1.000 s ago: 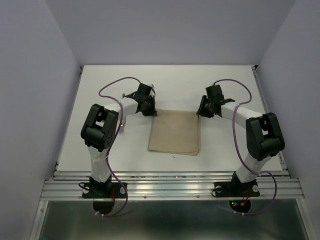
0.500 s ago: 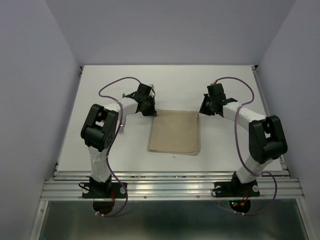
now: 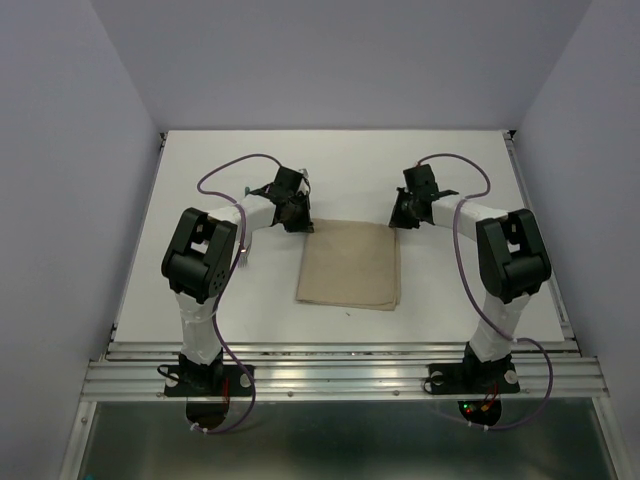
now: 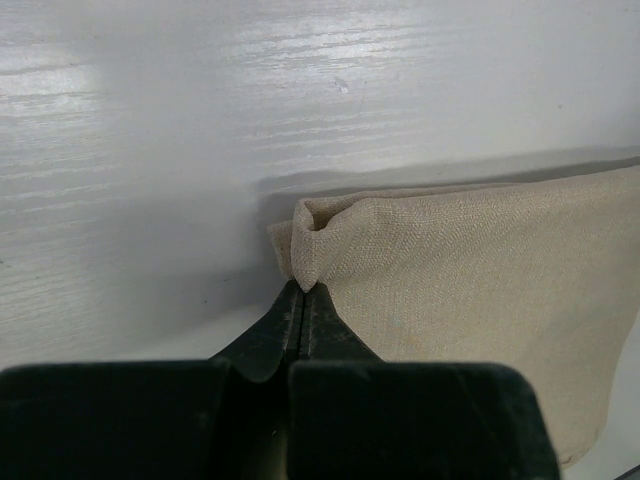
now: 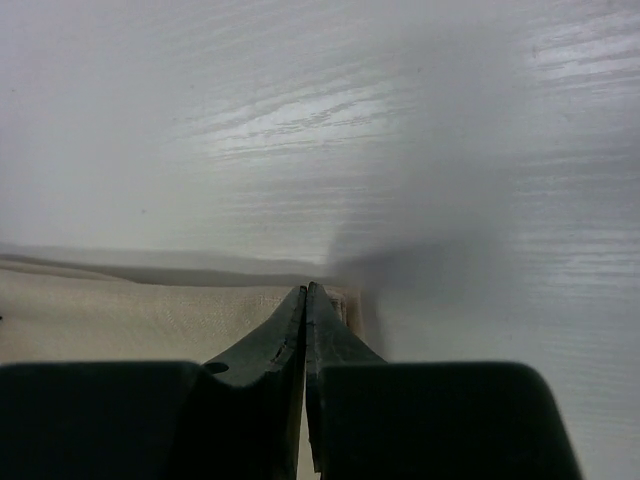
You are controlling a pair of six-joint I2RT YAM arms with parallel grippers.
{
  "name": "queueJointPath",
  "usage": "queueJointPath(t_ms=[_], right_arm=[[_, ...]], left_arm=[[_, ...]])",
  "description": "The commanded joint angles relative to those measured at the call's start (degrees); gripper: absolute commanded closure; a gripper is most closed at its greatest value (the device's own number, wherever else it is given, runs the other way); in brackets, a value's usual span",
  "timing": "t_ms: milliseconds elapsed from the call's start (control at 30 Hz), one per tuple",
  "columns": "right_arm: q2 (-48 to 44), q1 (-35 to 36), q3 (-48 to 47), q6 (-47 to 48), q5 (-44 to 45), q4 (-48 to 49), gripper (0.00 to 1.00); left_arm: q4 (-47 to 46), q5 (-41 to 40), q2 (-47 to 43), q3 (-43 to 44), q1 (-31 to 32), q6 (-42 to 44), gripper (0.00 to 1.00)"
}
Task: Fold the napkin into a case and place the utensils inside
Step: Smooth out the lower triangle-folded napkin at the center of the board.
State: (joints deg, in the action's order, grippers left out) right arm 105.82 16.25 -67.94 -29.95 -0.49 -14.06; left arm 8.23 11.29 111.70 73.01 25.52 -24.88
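Left wrist view, I'm clamping left gripper (image 4: 303,289) on napkin (image 4: 470,262) far-left corner, right gripper (image 5: 306,291) sitting closed at far-right corner, arms reaching forward.

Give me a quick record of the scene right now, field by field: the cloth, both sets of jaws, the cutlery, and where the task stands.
napkin: beige, looks folded over, lying flat on the white table
left jaws: shut, pinching the napkin's far left corner, which puckers up
right jaws: closed, tips at the far right corner; whether cloth is pinched is unclear
utensils: fork on the table left of the napkin, partly under the left arm
task stage: cloth being handled at its far corners; no utensils placed
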Motion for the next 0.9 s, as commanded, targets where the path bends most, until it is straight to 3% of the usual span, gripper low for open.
queueJointPath(t_ms=[0, 133, 400, 500, 533, 567, 667, 733, 867], right_arm=[[3.8, 0.5, -3.0, 1.0, 1.5, 1.5, 0.93], [3.4, 0.5, -3.1, 0.9, 1.1, 1.2, 0.93], [-6.7, 0.5, -1.5, 1.7, 4.7, 0.4, 0.87], [-8.2, 0.5, -0.4, 2.3, 6.0, -0.4, 0.78], [-8.2, 0.5, 0.1, 2.4, 6.3, -0.3, 0.70], [-8.2, 0.5, 0.7, 2.4, 6.4, -0.3, 0.66], [-7.5, 0.5, 2.6, 2.1, 5.1, -0.3, 0.46], [-6.9, 0.5, 3.2, 2.6, 1.9, -0.3, 0.34], [-6.9, 0.5, 4.4, 3.0, 0.9, 0.4, 0.27]], left_arm=[[0.3, -0.1, -0.6, 0.5, -0.1, 0.6, 1.00], [0.5, -0.7, -1.2, 0.1, -0.1, 0.8, 1.00], [2.0, -2.2, -3.0, 1.0, -0.1, 0.3, 0.99], [2.5, -3.2, -4.3, 1.0, -0.1, -0.3, 0.83], [2.7, -3.6, -4.5, 1.1, -0.1, -0.3, 0.78], [2.8, -3.7, -4.8, 1.1, -0.1, -0.3, 0.64], [3.1, -4.0, -5.9, 1.0, -0.1, -0.2, 0.44], [3.6, -4.2, -6.6, 1.3, -0.1, -0.1, 0.43], [4.0, -5.0, -8.9, 1.3, 0.0, -0.9, 0.43]])
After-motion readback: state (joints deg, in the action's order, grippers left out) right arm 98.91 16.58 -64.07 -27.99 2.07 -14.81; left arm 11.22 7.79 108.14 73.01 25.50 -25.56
